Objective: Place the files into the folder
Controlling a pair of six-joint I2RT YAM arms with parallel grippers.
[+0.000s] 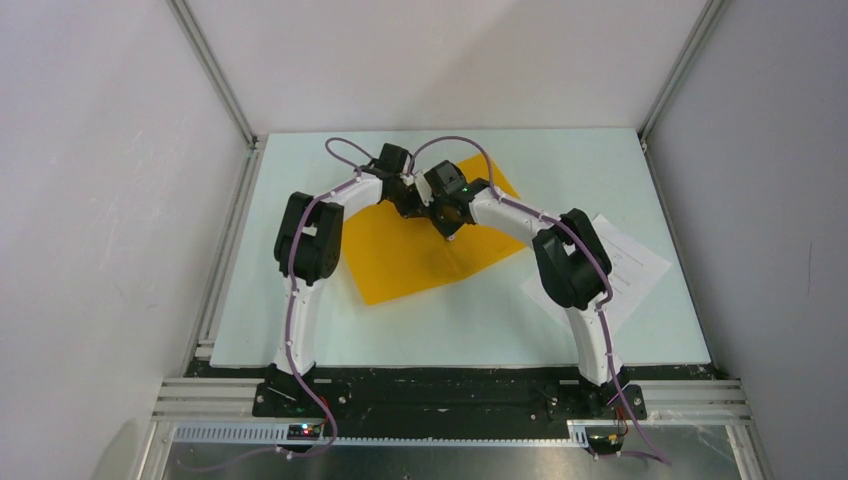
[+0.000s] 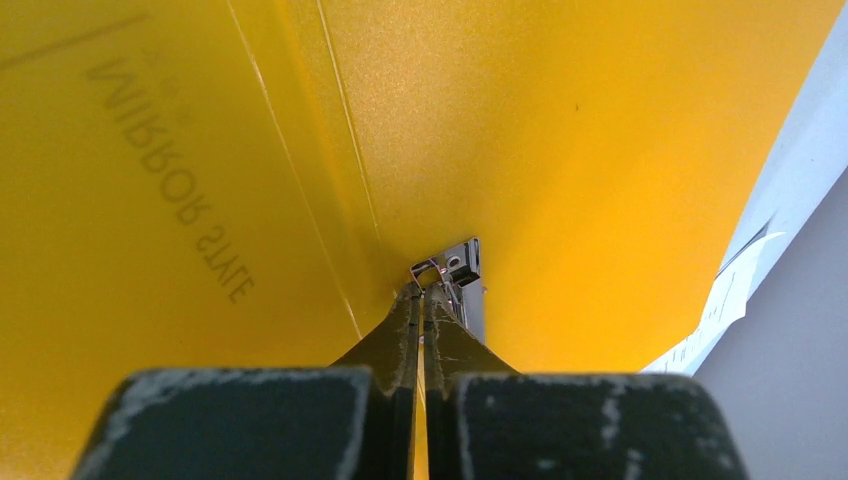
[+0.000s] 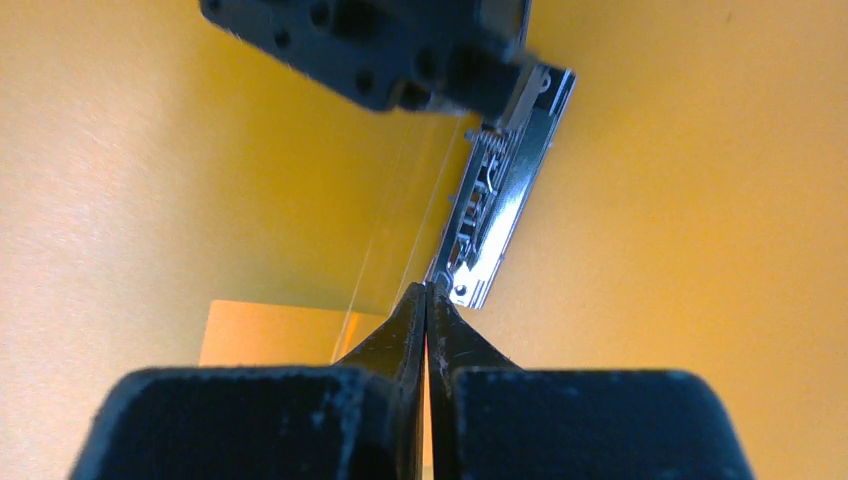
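Observation:
The orange-yellow folder (image 1: pixel 400 262) lies in the middle of the table, and both arms reach over its far half. In the left wrist view the folder (image 2: pixel 560 130) fills the frame, opened along its creased spine, with a metal clip (image 2: pixel 462 266) at the fold. My left gripper (image 2: pixel 421 290) is shut with its tips at that clip. My right gripper (image 3: pixel 427 288) is shut too, its tips touching the clip (image 3: pixel 492 215) on the folder (image 3: pixel 690 260). From above, the left gripper (image 1: pixel 412 203) and right gripper (image 1: pixel 447 228) sit close together. The files (image 1: pixel 622 262) lie at the right, partly under the right arm.
The files' edge shows past the folder's right side in the left wrist view (image 2: pixel 728 300). The left gripper's black body (image 3: pixel 380 50) hangs just beyond the clip in the right wrist view. Grey walls and metal rails enclose the white table (image 1: pixel 300 300).

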